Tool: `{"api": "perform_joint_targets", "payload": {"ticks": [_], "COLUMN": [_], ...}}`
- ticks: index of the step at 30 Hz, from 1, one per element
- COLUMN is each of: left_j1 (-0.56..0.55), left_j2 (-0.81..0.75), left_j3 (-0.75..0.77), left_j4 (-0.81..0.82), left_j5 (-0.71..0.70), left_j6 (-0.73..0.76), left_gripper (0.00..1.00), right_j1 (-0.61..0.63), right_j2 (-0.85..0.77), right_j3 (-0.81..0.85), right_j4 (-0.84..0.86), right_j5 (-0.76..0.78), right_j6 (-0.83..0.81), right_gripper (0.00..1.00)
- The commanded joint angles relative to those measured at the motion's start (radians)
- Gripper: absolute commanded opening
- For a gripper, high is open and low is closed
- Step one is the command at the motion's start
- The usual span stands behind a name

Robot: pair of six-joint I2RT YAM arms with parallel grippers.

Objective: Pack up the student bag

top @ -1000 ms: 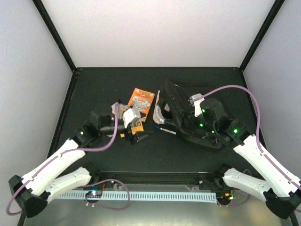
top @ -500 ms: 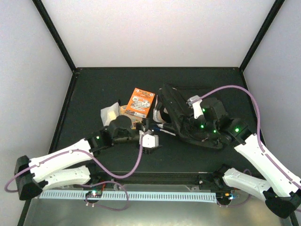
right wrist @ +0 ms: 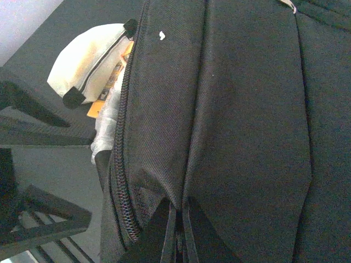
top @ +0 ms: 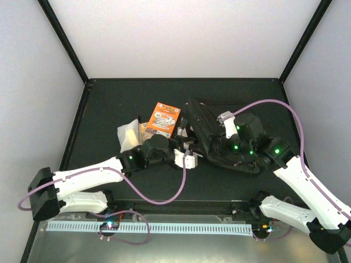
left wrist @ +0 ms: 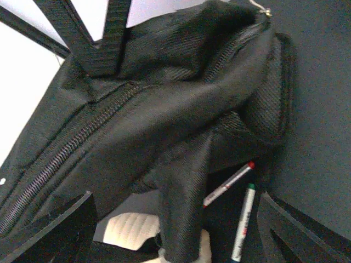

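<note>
student bag point(left wrist: 164, 109) before spread left fingers point(left wrist: 49, 230), pinched in right fingers point(right wrist: 151, 245)

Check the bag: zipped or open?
Open where visible: the bag shows a zipper with unmeshed teeth in each wrist view. Other compartments: cannot tell.
</note>
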Motion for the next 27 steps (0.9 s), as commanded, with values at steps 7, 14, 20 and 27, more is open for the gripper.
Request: {"api": "perform_joint_targets", "payload": {"ticks": [7, 14, 20, 27], "left_j1": [-0.007, -0.007, -0.006, 0.016], "left_j2": [0.094, 0.109, 0.119, 0.118], "left_j3": [0.027, -0.001, 0.011, 0.032], "left_j4": [0.097, 0.190, 0.257, 0.262], "left_j5": [-0.038, -0.081, -0.132, -0.171], "left_j6": [0.066, 0.068, 0.045, -0.005], "left_gripper": [0.59, 0.21, 0.02, 0.02], "right_j1": [-0.002, -0.002, -0.002, -0.002], "right_j2": [-0.012, 0.004, 0.033, -0.017], "right_j3": [0.065, 0.085, 0.093, 0.110], "right_j4": [0.052, 0.054, 0.031, -0.119], "right_j5": [-0.034, -0.016, -0.006, 0.050], "right_j6": [0.009, 0.025, 0.033, 0.082], "right_gripper": [0.02, 0.02, 0.08, 0.47]}}
